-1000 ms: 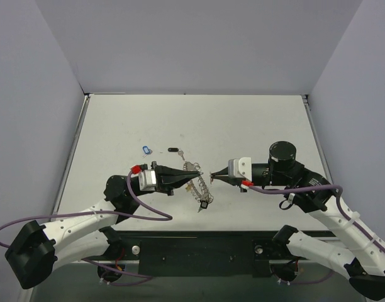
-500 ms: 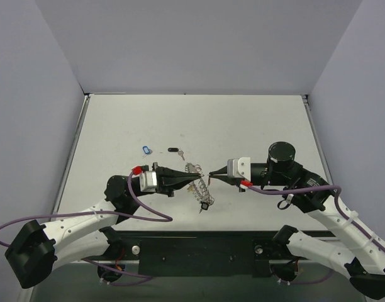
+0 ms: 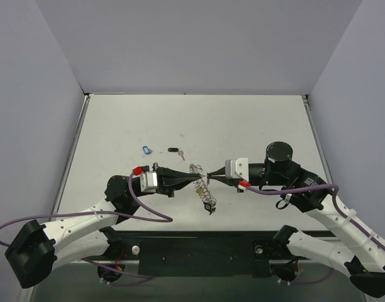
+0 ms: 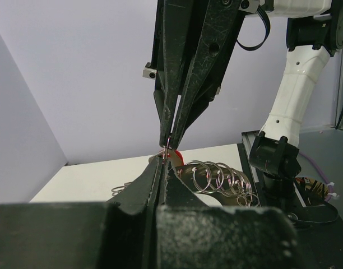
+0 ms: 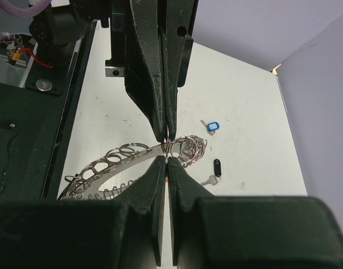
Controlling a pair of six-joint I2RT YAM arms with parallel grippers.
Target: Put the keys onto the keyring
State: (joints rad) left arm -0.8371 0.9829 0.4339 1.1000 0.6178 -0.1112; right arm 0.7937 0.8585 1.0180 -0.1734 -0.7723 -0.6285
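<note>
The keyring (image 3: 200, 185), a flat silver ring rimmed with wire loops, hangs between both grippers above the table. My left gripper (image 3: 200, 178) is shut on a loop at its rim; this shows in the left wrist view (image 4: 163, 161). My right gripper (image 3: 211, 175) is shut, tip to tip with the left one, and pinches a tiny red key (image 4: 176, 156) against that loop. In the right wrist view the keyring (image 5: 121, 158) curves left of my right gripper (image 5: 167, 163). A blue key (image 3: 146, 150) and a black key (image 3: 173, 150) lie on the table.
A black tag (image 3: 209, 206) dangles from the keyring's low end near the table's front. The blue key (image 5: 212, 126) and the black key (image 5: 217, 167) lie just beyond the grippers. The table's front edge and the arm bases are close behind.
My right gripper has moved left until its tips meet the left gripper's. The keyring has swung, and its dangling black tag has shifted a little right.
</note>
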